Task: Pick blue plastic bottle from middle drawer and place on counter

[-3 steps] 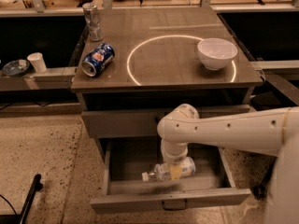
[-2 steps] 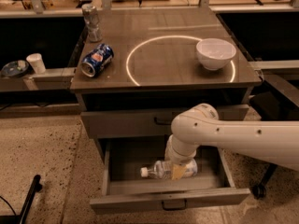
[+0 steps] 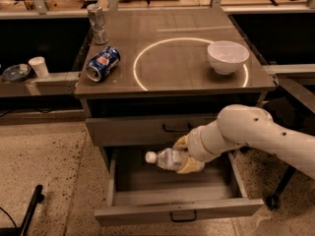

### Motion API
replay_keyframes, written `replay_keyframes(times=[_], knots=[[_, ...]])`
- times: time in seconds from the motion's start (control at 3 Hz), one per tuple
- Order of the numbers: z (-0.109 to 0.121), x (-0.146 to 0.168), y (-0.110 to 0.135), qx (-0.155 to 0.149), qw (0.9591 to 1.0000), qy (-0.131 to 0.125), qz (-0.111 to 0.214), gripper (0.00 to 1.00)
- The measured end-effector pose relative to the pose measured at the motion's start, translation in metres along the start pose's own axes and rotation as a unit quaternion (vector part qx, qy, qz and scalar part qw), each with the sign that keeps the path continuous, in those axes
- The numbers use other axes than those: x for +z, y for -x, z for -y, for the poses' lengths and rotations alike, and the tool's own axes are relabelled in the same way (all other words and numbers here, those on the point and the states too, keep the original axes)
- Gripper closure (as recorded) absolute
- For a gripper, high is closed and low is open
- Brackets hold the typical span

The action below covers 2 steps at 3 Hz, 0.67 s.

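The blue plastic bottle (image 3: 166, 159), clear with a white cap pointing left, is held sideways above the floor of the open middle drawer (image 3: 177, 211). My gripper (image 3: 183, 156) is shut on the bottle's right half, its tan fingers (image 3: 189, 165) wrapped around it, at the end of the white arm that reaches in from the right. The counter (image 3: 172, 63) with its bright circle lies above, over the shut upper drawer (image 3: 147, 131).
On the counter stand a white bowl (image 3: 227, 56) at the right, a blue soda can (image 3: 102, 63) lying at the left, and a crushed silver can (image 3: 98, 24) at the back left. A white cup (image 3: 38, 66) and a dish (image 3: 16, 72) sit on a low shelf at left.
The bottle has been lifted off the drawer floor and carried up in the gripper. The arm has swung to the right.
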<state>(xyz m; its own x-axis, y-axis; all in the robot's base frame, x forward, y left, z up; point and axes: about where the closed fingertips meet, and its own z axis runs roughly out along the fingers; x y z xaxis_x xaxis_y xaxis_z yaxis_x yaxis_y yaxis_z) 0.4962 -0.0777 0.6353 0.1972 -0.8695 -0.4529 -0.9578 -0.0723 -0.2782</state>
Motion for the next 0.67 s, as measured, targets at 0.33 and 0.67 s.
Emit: replay_keyframes(times=[0.33, 0.67], knots=[[0.041, -0.027, 0.023, 0.0, 0.9925, -0.04, 0.116, 1.0], [0.086, -0.066, 0.046, -0.029, 0.9788, -0.068, 0.191, 1.0]])
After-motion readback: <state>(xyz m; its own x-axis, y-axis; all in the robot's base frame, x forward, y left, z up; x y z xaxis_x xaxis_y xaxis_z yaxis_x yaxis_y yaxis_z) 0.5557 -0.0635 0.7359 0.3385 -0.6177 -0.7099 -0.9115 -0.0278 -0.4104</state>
